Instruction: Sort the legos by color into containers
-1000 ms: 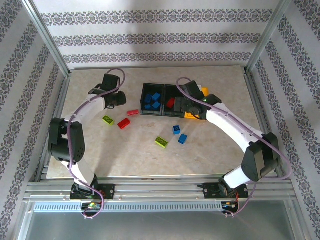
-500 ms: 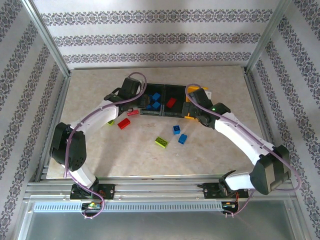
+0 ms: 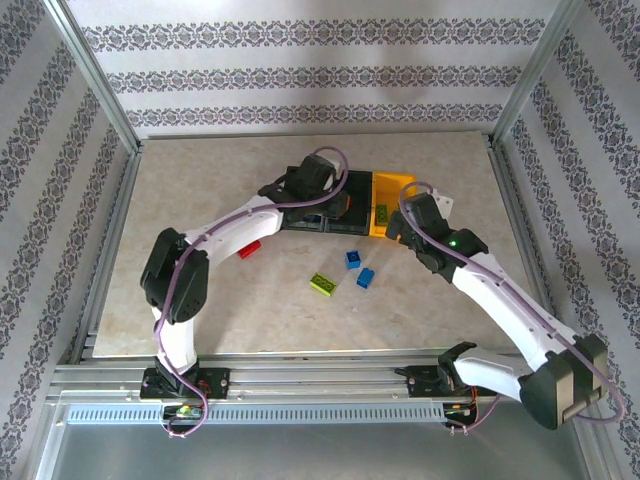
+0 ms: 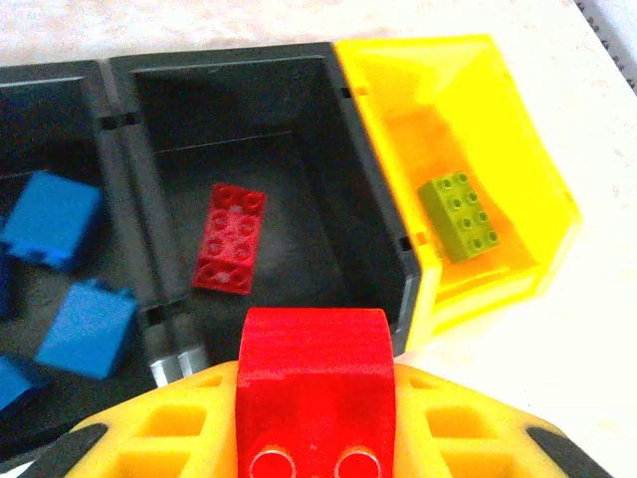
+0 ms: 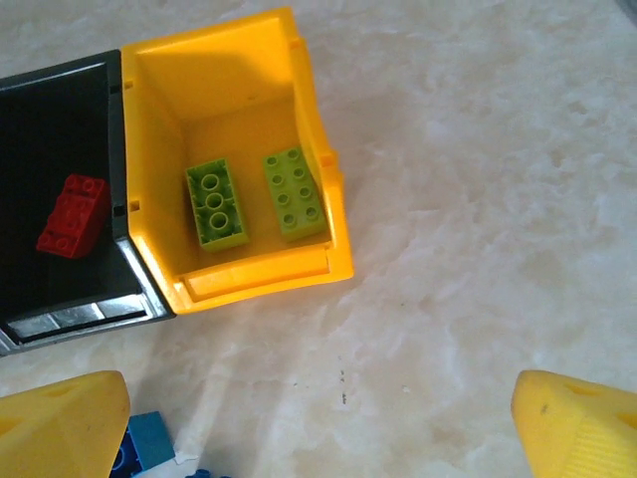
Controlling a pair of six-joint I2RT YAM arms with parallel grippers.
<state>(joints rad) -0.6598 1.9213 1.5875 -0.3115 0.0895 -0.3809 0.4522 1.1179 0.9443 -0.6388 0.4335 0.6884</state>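
My left gripper is shut on a red lego, held over the near wall of the middle black container. A flat red lego lies inside that container. Blue legos sit in the left black container. The yellow container holds two lime green legos. My right gripper hangs open over bare table just in front of the yellow container. In the top view the left gripper is over the containers, and the right gripper is beside them.
Loose on the table in front of the containers lie a red lego, a green lego and two blue legos. Metal frame posts and patterned walls close in the table's sides and back.
My left arm has swung right from the table left of the containers to over the middle black one. My right arm has drawn back off the containers toward the near right.
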